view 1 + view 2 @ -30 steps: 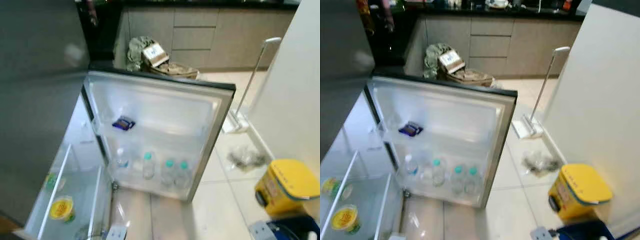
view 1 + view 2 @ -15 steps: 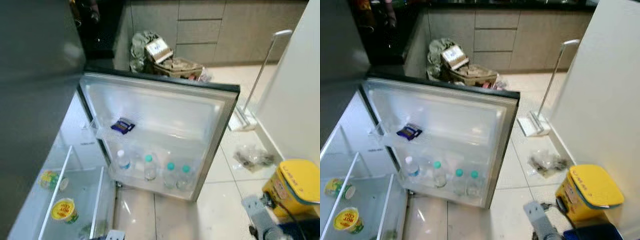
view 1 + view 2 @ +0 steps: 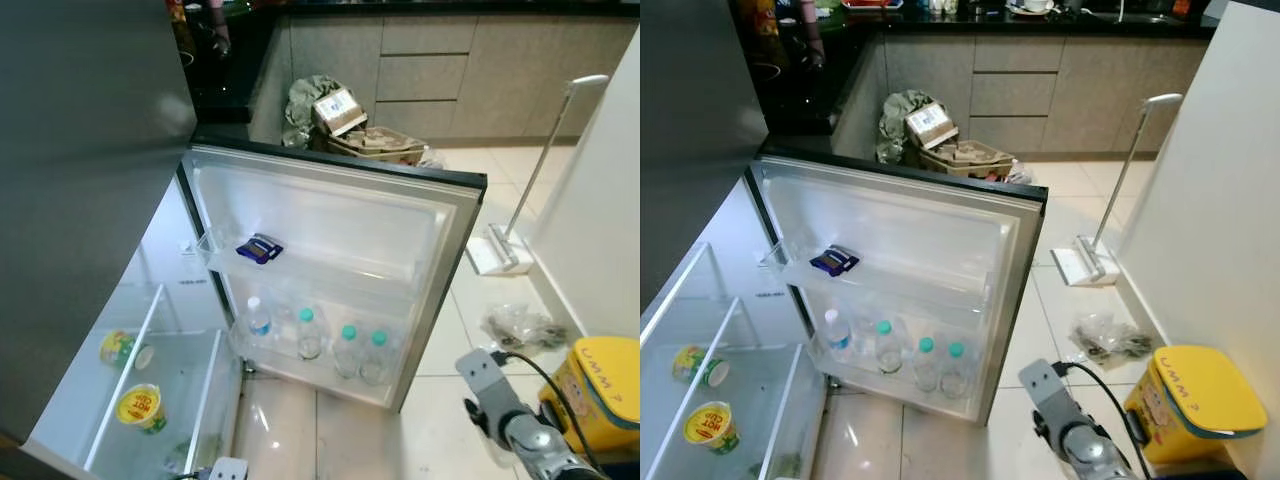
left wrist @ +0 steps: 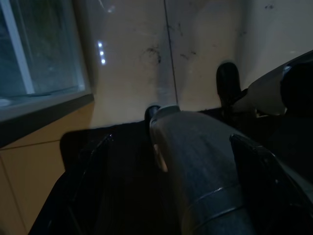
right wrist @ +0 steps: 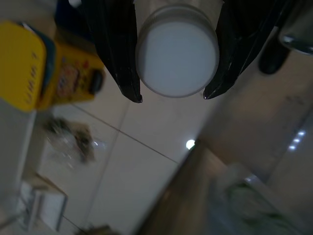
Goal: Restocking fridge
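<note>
Fridge door (image 3: 330,230): white interior, dark top edge. Door shelf, frame centre: dark blue packet (image 3: 259,248). Lower rack: four clear bottles (image 3: 310,336), one white cap, three teal caps. Lower left: yellow cup (image 3: 139,405) with red print. Lower right: yellow bin (image 3: 1200,400). Floor tiles (image 3: 1060,200) were cream. Right wrist view: black fingers (image 5: 115,44) flanked a white cap (image 5: 177,51).

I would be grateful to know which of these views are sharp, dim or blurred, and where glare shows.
Both eye views are bright and fairly sharp, with glare on the glossy cream floor tiles. The left wrist view is dim and murky. In the right wrist view the round white cap in the right hand is sharp and the background blurred.
</note>
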Motion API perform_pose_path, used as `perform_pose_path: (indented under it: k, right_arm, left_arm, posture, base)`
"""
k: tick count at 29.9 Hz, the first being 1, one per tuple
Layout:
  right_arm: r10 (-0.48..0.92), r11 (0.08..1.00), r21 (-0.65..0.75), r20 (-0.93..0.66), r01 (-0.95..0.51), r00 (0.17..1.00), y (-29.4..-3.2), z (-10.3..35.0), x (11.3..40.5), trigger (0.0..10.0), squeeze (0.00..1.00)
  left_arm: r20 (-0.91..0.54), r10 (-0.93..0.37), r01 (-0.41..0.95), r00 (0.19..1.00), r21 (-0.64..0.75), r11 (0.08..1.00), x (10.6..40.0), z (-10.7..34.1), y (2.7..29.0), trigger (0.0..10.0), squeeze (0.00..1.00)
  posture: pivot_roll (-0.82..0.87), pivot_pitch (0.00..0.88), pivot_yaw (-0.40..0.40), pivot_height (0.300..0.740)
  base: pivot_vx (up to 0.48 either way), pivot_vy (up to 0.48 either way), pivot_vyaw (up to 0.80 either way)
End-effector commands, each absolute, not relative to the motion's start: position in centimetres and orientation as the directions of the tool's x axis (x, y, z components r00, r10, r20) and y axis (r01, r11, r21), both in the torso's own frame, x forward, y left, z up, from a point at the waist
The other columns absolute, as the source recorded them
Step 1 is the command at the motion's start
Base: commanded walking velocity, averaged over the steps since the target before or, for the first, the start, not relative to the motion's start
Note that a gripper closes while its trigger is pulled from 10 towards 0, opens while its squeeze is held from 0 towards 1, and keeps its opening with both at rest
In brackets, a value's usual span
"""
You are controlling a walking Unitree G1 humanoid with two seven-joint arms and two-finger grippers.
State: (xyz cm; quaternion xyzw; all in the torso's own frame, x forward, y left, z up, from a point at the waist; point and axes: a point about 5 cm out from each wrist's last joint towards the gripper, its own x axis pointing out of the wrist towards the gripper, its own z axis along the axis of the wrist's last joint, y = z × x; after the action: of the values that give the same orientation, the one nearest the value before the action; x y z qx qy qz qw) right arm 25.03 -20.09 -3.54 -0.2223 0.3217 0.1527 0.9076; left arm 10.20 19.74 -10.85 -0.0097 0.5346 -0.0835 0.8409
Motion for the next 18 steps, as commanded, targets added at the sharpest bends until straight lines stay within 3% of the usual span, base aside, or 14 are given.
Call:
perform_pose_path:
  k: [1, 2, 3, 4, 5, 15, 18]
  right_arm:
    - [0.192, 0.844, -0.303, -0.6, -0.443, 0.776, -19.6, -2.3, 26.5, 10.0, 0.0]
    - [0.212, 0.84, -0.295, -0.594, -0.455, 0.776, -19.3, -2.1, 26.6, 10.0, 0.0]
    - [0.325, 0.805, -0.247, -0.577, -0.539, 0.749, -17.9, -1.7, 27.0, 10.0, 0.0]
    - [0.325, 0.805, -0.247, -0.577, -0.539, 0.749, -17.9, -1.7, 27.0, 10.0, 0.0]
    - [0.442, 0.761, -0.187, -0.552, -0.622, 0.707, -16.5, -1.3, 27.1, 10.0, 0.0]
    - [0.713, 0.591, -0.047, -0.437, -0.805, 0.548, -13.5, 0.9, 28.0, 10.0, 0.0]
    - [0.821, 0.482, 0.013, -0.356, -0.876, 0.447, -13.0, 2.8, 28.8, 10.0, 0.0]
  left_arm:
    - [-0.911, -0.161, 0.133, 0.379, -0.119, 0.984, 9.3, -11.1, 19.5, 10.0, 0.0]
    - [-0.911, -0.16, 0.131, 0.38, -0.118, 0.984, 9.4, -11.1, 19.5, 10.0, 0.0]
    - [-0.91, -0.159, 0.131, 0.382, -0.117, 0.984, 9.5, -11.1, 19.4, 10.0, 0.0]
    - [-0.91, -0.159, 0.131, 0.382, -0.117, 0.984, 9.5, -11.1, 19.4, 10.0, 0.0]
    - [-0.909, -0.158, 0.14, 0.385, -0.112, 0.984, 9.5, -11.1, 19.4, 10.0, 0.0]
    - [-0.913, -0.157, 0.149, 0.377, -0.108, 0.983, 9.4, -11.2, 19.4, 10.0, 0.0]
    - [-0.911, -0.134, 0.152, 0.391, -0.08, 0.985, 9.5, -11.1, 19.5, 10.0, 0.0]
  posture:
    - [-0.06, 0.0, -0.04, 0.74]
    - [-0.06, 0.0, -0.04, 0.74]
    - [-0.06, 0.0, -0.042, 0.74]
    - [-0.06, 0.0, -0.042, 0.74]
    - [-0.06, 0.0, -0.043, 0.74]
    - [-0.06, 0.0, -0.043, 0.74]
    - [-0.06, 0.0, -0.045, 0.74]
  base:
    - [0.0, -0.465, 0.0]
    - [0.0, -0.465, 0.0]
    - [0.0, 0.0, 0.0]
    - [0.0, 0.0, 0.0]
    - [0.0, 0.0, 0.0]
    - [0.0, 0.0, 0.0]
    - [0.0, 0.0, 0.0]
